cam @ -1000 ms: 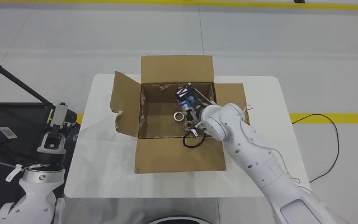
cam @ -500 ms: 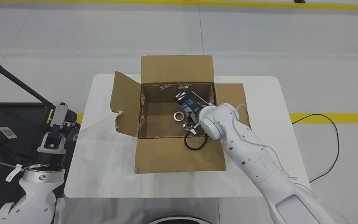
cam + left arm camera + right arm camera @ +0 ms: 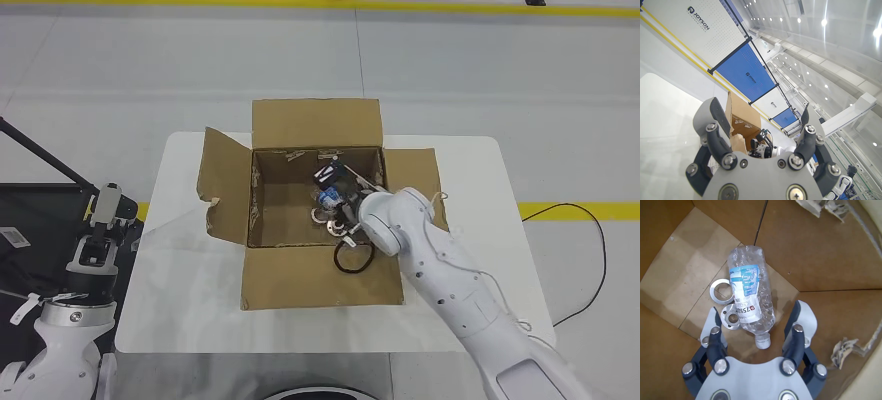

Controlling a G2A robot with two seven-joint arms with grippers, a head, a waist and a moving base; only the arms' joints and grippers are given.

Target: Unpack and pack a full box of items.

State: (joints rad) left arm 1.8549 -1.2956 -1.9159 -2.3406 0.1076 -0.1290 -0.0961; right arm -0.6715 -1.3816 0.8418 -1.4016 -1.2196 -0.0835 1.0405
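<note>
The cardboard box point(image 3: 300, 278) stands open on the white table point(image 3: 190, 300). The right gripper point(image 3: 756, 307) hangs inside it, fingers spread wide and empty, over a crumpled clear bottle point(image 3: 749, 291) lying on the box floor (cap end toward the gripper). A metal ring point(image 3: 720, 293) and a small flange point(image 3: 730, 318) touch the bottle's side. The left gripper point(image 3: 762, 103) is beside the table, fingers wide, empty.

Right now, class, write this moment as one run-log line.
right gripper: open, above bottle in box | left gripper: open, empty | ring, flange: beside bottle
</note>
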